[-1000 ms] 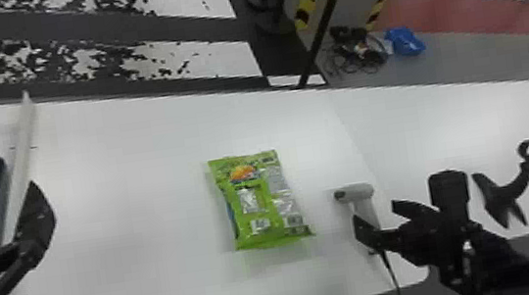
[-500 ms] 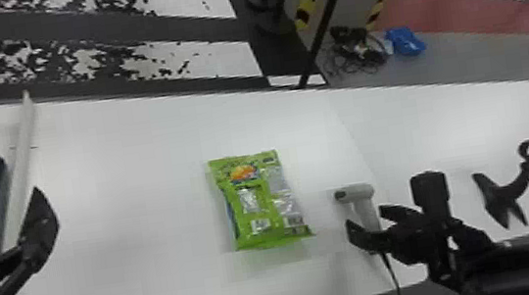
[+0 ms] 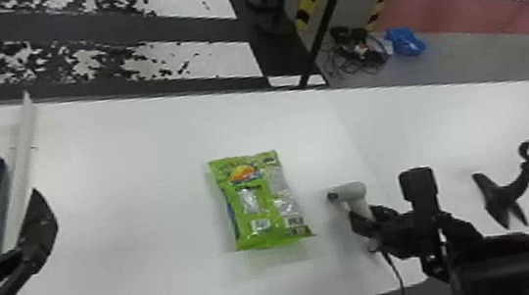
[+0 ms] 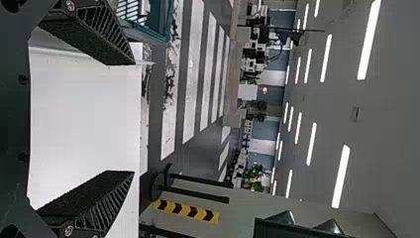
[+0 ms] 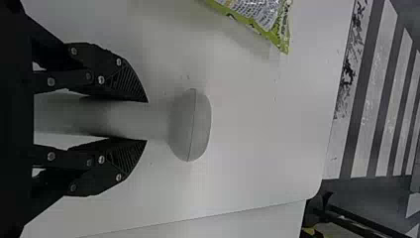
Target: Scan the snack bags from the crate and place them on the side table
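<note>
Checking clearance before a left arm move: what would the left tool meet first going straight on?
Way looks free: the left tool seems to point past the table's far edge; height above it is unclear.

Head view: a tangle of black cables point(image 3: 356, 50) lies on the grey floor point(image 3: 472, 51), just beside a crumpled blue item point(image 3: 406, 42); a red floor band point(image 3: 462, 15) and worn white stripes point(image 3: 212, 63) mark the ground. Left wrist view: strip lights point(image 4: 341, 176) line the ceiling point(image 4: 391, 129); green foliage point(image 4: 254, 178) appears in the background.

Head camera looks down; right wrist camera close; both show scanner point(image 5: 190, 126).
</note>
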